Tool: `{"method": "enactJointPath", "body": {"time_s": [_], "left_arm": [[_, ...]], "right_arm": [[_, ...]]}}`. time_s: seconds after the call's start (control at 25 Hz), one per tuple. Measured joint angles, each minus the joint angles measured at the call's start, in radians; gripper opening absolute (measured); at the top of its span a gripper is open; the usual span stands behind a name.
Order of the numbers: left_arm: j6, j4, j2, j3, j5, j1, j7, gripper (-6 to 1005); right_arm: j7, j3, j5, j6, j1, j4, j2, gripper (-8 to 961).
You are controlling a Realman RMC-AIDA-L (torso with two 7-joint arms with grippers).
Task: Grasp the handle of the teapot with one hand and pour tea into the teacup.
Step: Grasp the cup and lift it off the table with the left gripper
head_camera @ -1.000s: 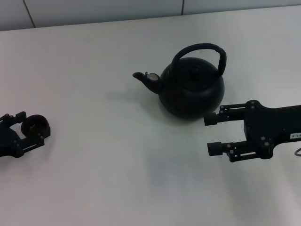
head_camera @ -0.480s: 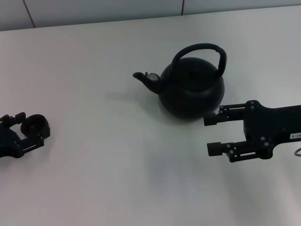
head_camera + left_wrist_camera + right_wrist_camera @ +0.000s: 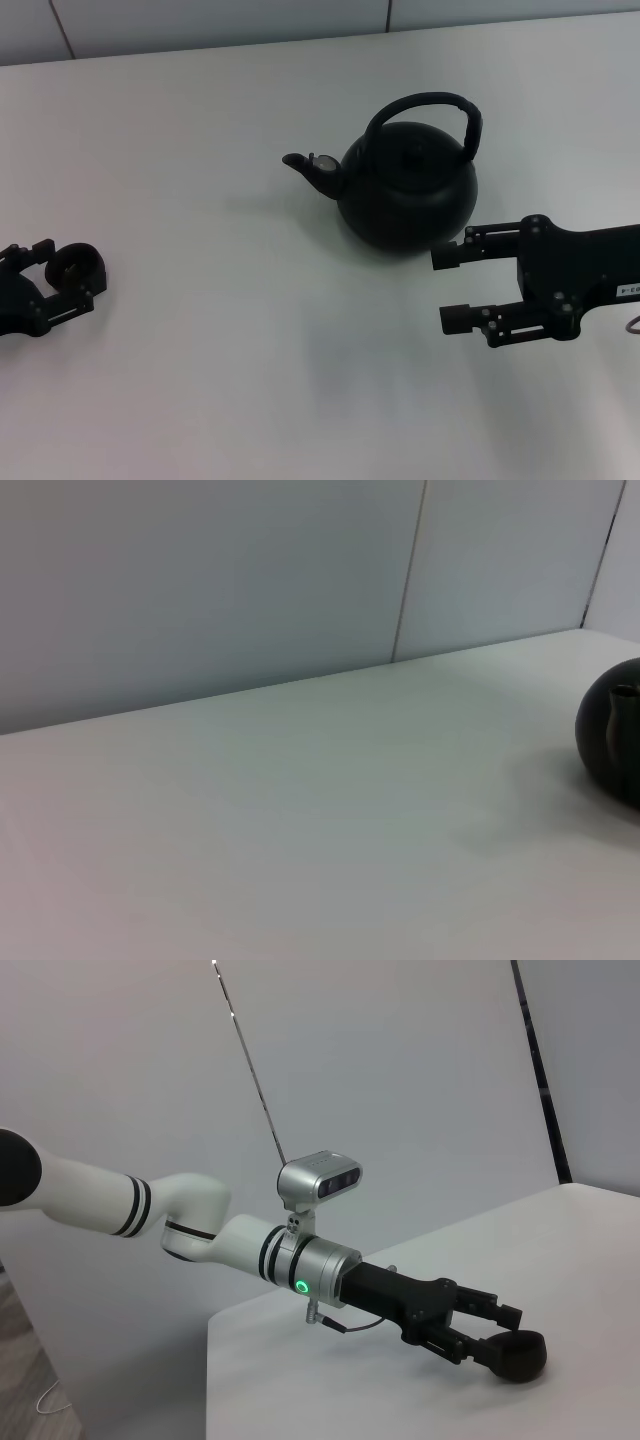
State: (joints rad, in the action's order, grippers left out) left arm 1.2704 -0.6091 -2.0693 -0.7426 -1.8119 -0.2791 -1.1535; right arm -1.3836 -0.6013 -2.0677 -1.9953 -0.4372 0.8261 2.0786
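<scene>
The matte-black teapot (image 3: 405, 195) stands upright on the white table (image 3: 230, 330), its spout to the left. Its arched handle (image 3: 425, 103) rises over the lid. My right gripper (image 3: 443, 288) is open, level with the table, just in front of and to the right of the teapot; its upper finger is close to the pot's base. My left gripper (image 3: 66, 273) at the far left is shut on the small dark teacup (image 3: 75, 262). The right wrist view shows that left gripper (image 3: 505, 1342) holding the teacup (image 3: 518, 1353). The teapot's edge shows in the left wrist view (image 3: 612, 735).
A grey panelled wall (image 3: 220, 20) runs behind the table's far edge. The table's edge shows in the right wrist view (image 3: 215, 1380). Bare table surface lies between the teacup and the teapot.
Hardly anything. The left gripper with the teacup has stayed in place, and so has the right gripper. The teapot has not moved.
</scene>
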Motion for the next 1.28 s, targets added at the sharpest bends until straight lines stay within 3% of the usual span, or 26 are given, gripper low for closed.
{"method": "enactJointPath", "body": {"time_s": [1.28], "left_arm": [[-0.007,0.000,0.000,-0.001,-0.002,0.001,0.000,864]], "right_arm": [[-0.002,0.000,-0.005,0.000,-0.009,0.001,-0.002,714]]}}
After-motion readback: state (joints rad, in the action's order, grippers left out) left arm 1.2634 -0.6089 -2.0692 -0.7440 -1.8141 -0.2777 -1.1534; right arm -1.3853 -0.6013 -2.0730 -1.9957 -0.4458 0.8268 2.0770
